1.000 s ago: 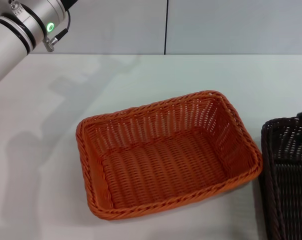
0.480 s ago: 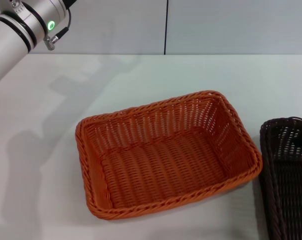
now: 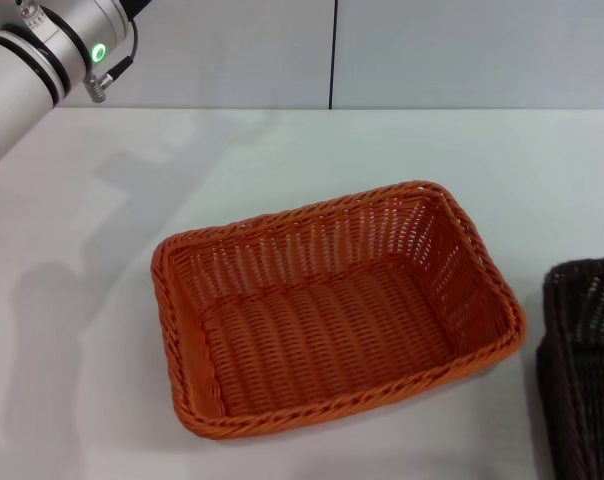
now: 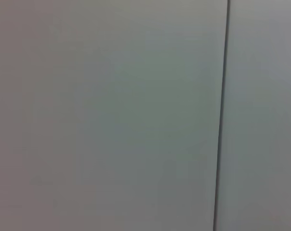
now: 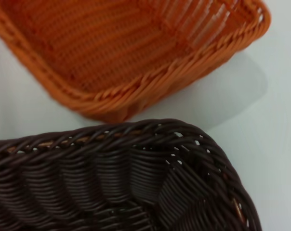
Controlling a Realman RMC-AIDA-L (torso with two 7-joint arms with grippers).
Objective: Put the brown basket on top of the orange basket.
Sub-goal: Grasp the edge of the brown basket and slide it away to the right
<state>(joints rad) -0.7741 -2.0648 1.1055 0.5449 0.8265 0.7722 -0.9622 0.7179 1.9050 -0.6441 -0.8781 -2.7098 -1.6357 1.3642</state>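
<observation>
Pale grey wall panels back the white bench (image 3: 282, 150), and from my seat the job reads as barely begun. My left arm (image 3: 42, 50) hangs parked high at the far left, its claw out of sight. At centre, the big bright orange woven basket (image 3: 332, 310) sits empty on the bench. Just beside it at the right edge is the dark brown woven basket (image 3: 587, 370) (only partly in view), not yet stacked. I cannot see the right claw, so its grip is unknown.

The orange basket (image 3: 337, 310) sits mid-table (image 3: 282, 150). The brown basket (image 3: 587, 370) is just off to its right, near but not touching. Left arm (image 3: 37, 50) hangs over the far left corner.
</observation>
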